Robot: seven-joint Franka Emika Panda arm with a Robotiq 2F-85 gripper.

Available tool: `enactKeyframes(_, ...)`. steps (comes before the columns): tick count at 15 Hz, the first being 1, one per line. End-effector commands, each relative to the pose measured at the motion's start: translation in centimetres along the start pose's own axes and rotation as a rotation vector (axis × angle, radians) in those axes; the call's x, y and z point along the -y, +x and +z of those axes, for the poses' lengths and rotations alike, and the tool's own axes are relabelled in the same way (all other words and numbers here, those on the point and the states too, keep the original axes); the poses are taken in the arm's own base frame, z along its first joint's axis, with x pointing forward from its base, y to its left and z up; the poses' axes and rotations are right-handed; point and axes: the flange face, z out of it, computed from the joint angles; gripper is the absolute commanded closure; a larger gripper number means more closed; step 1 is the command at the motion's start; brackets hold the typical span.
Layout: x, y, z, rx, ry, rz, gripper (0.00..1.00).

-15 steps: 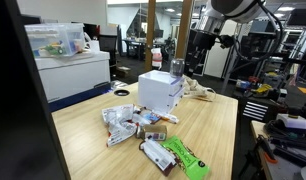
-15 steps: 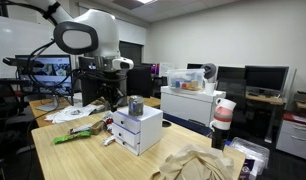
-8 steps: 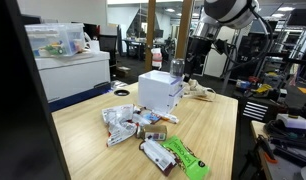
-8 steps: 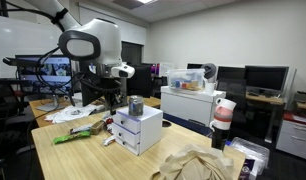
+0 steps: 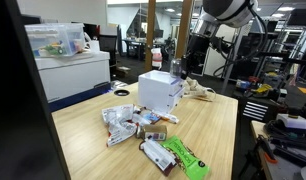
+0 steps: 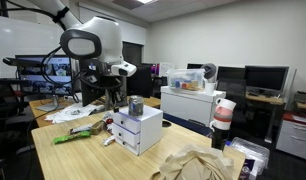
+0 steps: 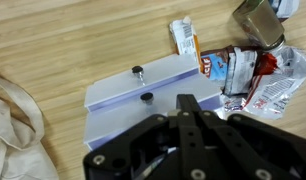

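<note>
Black fingers of the gripper are pressed tightly together, pinching nothing and touching nothing. In the wrist view the white plastic drawer box with two small black knobs lies just ahead of and below the closed tips, which overlap its near edge in the picture. In both exterior views the gripper hangs in the air beside the box, near it but clear of it, above the light wooden table. A small metal cup stands on top of the box. Crumpled silver and red snack wrappers lie on the table next to the box, and a beige cloth lies on its other side. Since a second ago the arm has swung a little lower and closer to the box, while the fingers have stayed pressed together.
</note>
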Motion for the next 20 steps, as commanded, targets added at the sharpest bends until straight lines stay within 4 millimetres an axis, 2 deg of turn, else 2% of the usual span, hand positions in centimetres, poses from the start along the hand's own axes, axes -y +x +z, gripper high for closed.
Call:
enactKeyframes(1,0.4,0.3,0.4,-0.008,0.009,0.109,1.0)
enactKeyframes(10,1.4,1.6,-0.4,-0.076,0.048,0.355,1.0)
enactKeyframes(20,1.5,2.1,0.6,-0.019,0.032,0.557,1.0)
